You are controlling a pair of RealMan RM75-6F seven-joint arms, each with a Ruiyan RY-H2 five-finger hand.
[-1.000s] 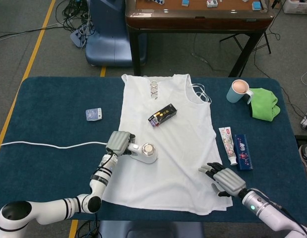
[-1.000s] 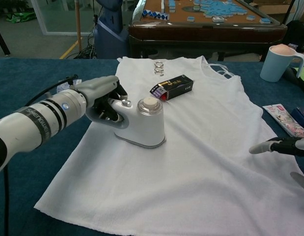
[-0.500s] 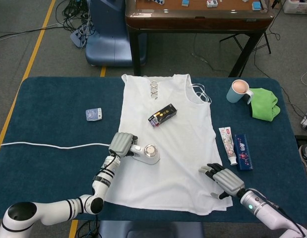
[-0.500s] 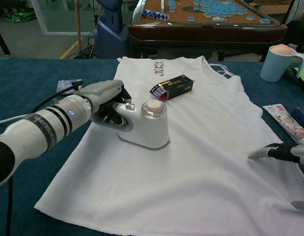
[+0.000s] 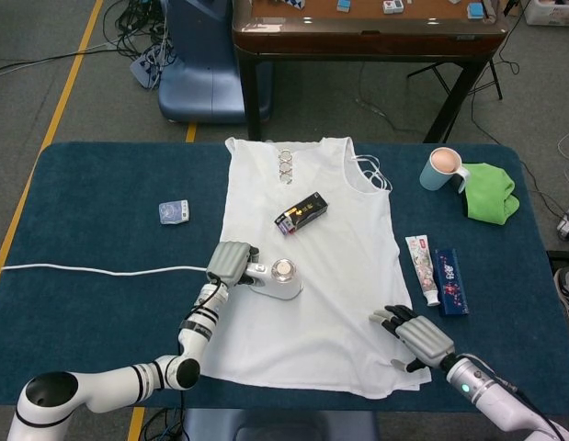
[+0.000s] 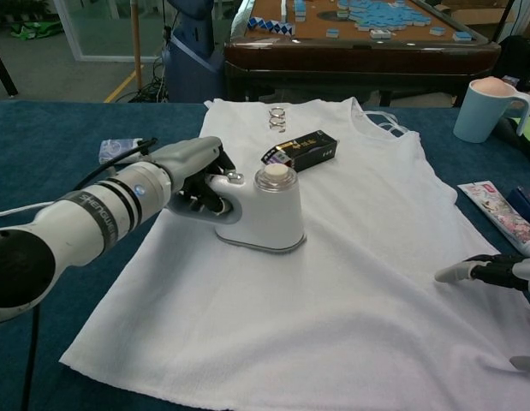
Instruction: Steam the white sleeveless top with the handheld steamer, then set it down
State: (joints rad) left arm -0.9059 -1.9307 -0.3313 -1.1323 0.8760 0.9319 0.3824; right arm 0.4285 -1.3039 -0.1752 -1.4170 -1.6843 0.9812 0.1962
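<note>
While the white sleeveless top (image 5: 310, 266) lies flat along the middle of the blue table (image 5: 100, 248), bare cloth stretches to its left, crossed only by the white cord (image 5: 91, 270) and a small packet (image 5: 174, 211). On the top itself a dark box (image 5: 301, 213) sits just beyond the handheld steamer (image 5: 278, 279), in the way toward the neckline. To the right, off the fabric, lie a tube (image 5: 422, 268) and a flat blue box (image 5: 450, 281), with a mug (image 5: 442, 169) and green cloth (image 5: 490, 193) farther back. The left hand (image 5: 231, 265) grips the steamer's handle, its base flat on the top's left half. The right hand (image 5: 420, 336), fingers spread and holding nothing, rests at the top's lower right edge
</note>
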